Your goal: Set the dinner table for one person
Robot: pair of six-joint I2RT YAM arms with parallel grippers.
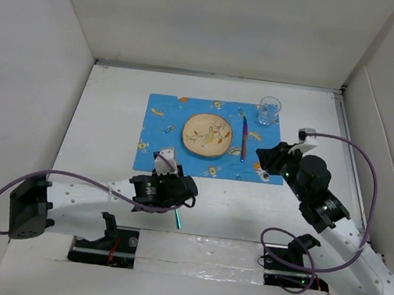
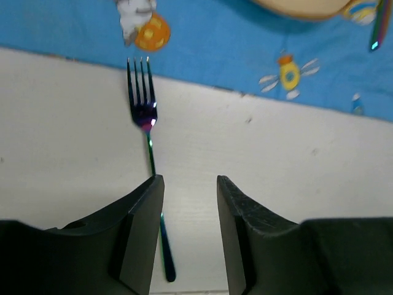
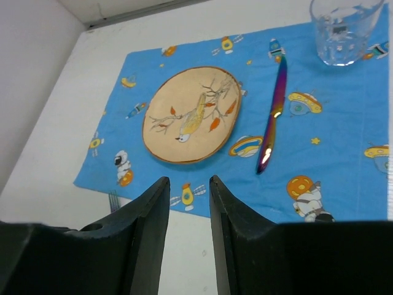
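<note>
1. The left gripper hovers low over the dinner table. Its jaws are partly apart and hold nothing.
2. The fork lies flat on the white surface just below it. The tines reach the near edge of the placemat, and the handle runs back toward the arm bases.
3. In the left wrist view the handle sits hard against the inner face of one finger, not in the middle of the gap. A small sideways shift to centre it would probably let both pads meet it together, so they would not nudge it aside.
4. The handle is thin, slick and flat on a hard top, so the fingertips likely need to go right down to the surface. A closure around mid-handle looks safest, since a grip near the end could let the fork swing or slip out.
5. The plate sits mid-mat with the knife on its right and the glass beyond the knife. The bare strip of mat left of the plate is the likely spot, with the fork parallel to the knife and tines pointing away.
6. The right gripper hangs over the mat's near right part, jaws narrowly apart and empty. It is well apart from the fork and best kept out of the way.
</note>
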